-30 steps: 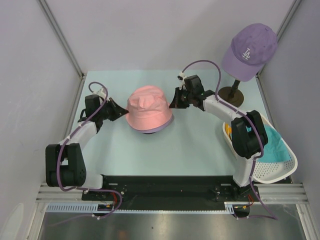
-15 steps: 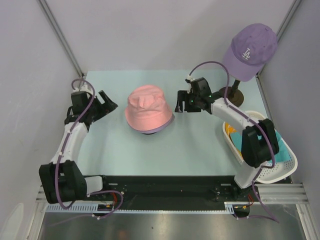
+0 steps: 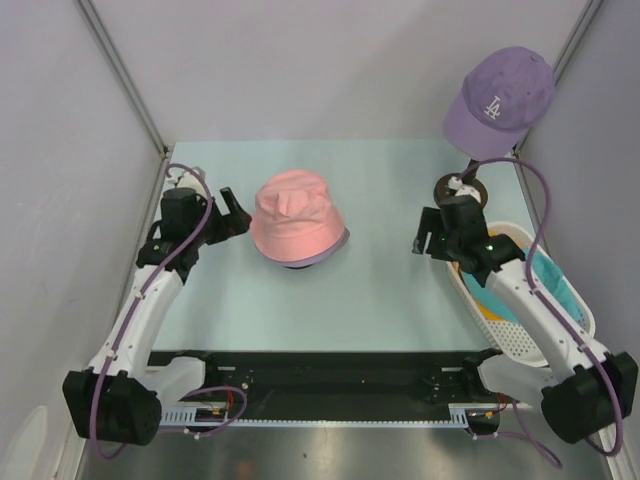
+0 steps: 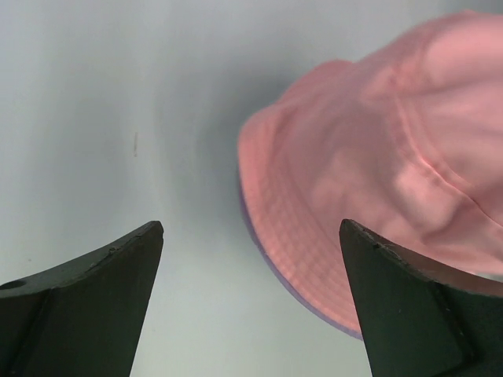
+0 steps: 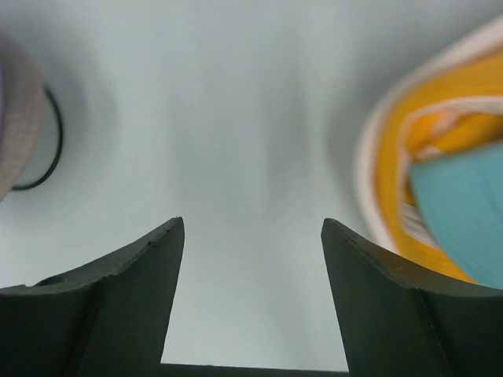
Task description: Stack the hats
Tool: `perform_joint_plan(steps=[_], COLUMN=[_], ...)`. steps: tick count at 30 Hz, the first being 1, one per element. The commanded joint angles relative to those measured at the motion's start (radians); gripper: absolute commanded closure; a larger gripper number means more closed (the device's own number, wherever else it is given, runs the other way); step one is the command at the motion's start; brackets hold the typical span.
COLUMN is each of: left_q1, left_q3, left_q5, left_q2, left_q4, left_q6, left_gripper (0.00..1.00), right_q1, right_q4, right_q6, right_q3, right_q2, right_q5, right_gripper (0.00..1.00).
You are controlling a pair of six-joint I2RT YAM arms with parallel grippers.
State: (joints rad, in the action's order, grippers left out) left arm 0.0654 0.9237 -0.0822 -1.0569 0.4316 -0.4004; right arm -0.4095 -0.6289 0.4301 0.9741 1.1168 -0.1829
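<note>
Pink hat (image 3: 297, 222) sits atop lavender hat (image 3: 331, 251) mid-desk (image 3: 380, 300), orange hat (image 5: 424, 157) and teal hat (image 3: 550, 285) lie in the basket (image 3: 560, 345) at right, left pincer (image 3: 234, 208) and right pincer (image 3: 422, 232) both gape wide and empty; hats judged light and limp, best pinched at the brim.

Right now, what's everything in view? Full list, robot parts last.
pink hat: one, pink, mid-table, sitting on the lavender hat
lavender hat: one, lavender, under the pink hat, only its brim edge shows
orange hat: one, orange, in the basket
teal hat: one, teal, in the basket with the orange hat
basket: one, white, right edge of the table
baseball cap: one, purple with white logo, on the stand
stand: one, dark, far right of the table
table: one, pale blue-green
left gripper: one, black, open and empty, left of the pink hat
right gripper: one, black, open and empty, by the basket's far end
</note>
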Motion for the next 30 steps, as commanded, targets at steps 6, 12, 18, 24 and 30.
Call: perform_joint_plan(steps=[6,12,18,24,30], left_q1=[0.135,0.212,0.221,0.221,0.221], left_q3=[0.003,-0.028,-0.036,-0.026,-0.028], left_q5=[0.124,0.136,0.148,0.162,0.162], left_q2=[0.09,0.129,0.147,0.15,0.147], left_q4=[0.029,0.035,0.058,0.073,0.07], left_q6=[-0.02,-0.058,-0.057,-0.046,-0.048], left_gripper=[0.02,0.02,0.02,0.02,0.02], right_q1=[0.335,0.446,0.448,0.448,0.448], right_q4=[-0.201,-0.121,-0.066,0.003,0.044], right_q6=[-0.014,-0.071,-0.106,-0.103,-0.094], right_q3=[0.005,-0.02,-0.037,-0.061,-0.083], right_q2=[-0.124,-0.055,0.004,0.032,0.07], right_q5=[-0.052,0.072,0.103,0.161,0.174], right_gripper=[0.27,0.34,0.42,0.41,0.42])
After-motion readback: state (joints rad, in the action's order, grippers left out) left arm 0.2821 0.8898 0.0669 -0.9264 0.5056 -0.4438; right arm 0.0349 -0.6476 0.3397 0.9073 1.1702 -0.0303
